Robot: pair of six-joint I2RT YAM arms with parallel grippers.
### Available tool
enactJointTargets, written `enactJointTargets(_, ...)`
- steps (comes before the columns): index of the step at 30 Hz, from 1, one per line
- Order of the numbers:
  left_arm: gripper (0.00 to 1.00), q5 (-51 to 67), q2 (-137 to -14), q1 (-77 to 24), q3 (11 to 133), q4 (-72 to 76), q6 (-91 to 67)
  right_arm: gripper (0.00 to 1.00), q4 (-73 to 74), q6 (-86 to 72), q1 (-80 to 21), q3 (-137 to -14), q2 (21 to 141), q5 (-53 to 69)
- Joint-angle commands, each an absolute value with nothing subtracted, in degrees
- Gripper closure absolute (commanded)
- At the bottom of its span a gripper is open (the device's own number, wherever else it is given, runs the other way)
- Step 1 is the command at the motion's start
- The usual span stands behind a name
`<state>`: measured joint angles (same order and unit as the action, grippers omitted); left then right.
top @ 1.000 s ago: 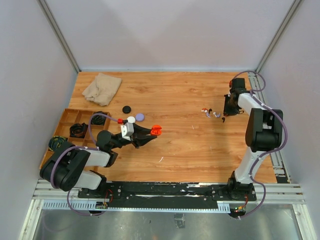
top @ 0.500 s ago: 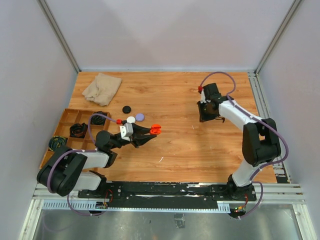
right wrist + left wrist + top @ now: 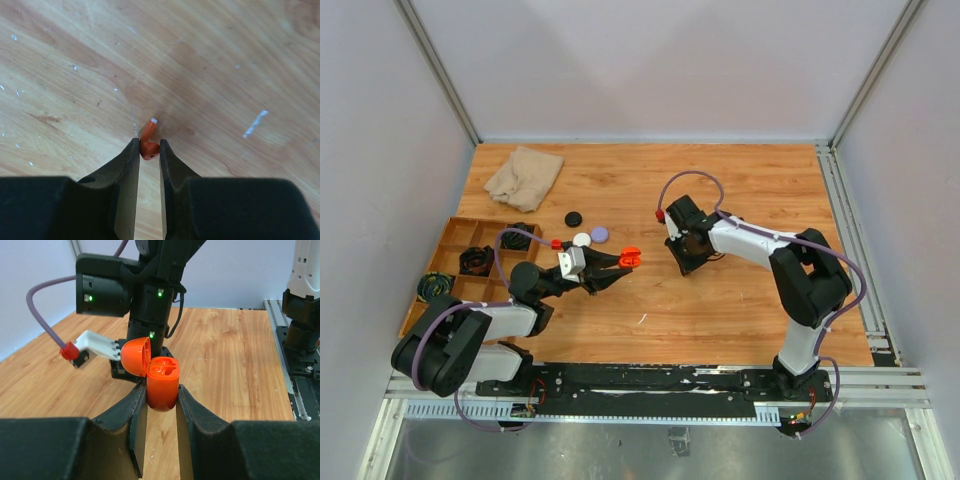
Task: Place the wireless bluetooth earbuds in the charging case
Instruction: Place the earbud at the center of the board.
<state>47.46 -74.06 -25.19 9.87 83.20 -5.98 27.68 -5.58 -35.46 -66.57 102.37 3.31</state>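
My left gripper [image 3: 161, 390] is shut on the orange charging case [image 3: 162, 382] and holds it upright above the table, its lid [image 3: 136, 356] swung open to the left. In the top view the charging case [image 3: 631, 258] is left of centre. My right gripper [image 3: 148, 146] is shut on a small red stemmed earbud [image 3: 148, 140], whose stem points away from the jaws over bare wood. In the top view the right gripper [image 3: 688, 264] hangs a short way right of the case. From the left wrist view the right arm [image 3: 150, 295] stands just behind the open case.
A black puck [image 3: 574, 218], a white puck [image 3: 582, 239] and a lilac puck [image 3: 600, 233] lie behind the left gripper. A beige cloth [image 3: 523, 172] is at the back left. A wooden compartment tray [image 3: 455, 240] sits at the left edge.
The right arm has swung from the table's far right side leftward to just beside the case, gripper still shut. The left arm has hardly moved.
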Motion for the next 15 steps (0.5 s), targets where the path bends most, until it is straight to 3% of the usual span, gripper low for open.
enactJointTargets(1, 1.00, 46.8, -73.0, -24.8, 9.4, 83.6, -4.7, 0.86, 28.3, -3.4, -38.0, -65.8, 104.4, 1.9)
enactJointTargets(15, 1.00, 46.8, -72.8, -24.8, 9.4, 83.3, -4.7, 0.58, 32.0, -0.2, -38.6, -65.4, 104.2, -1.2)
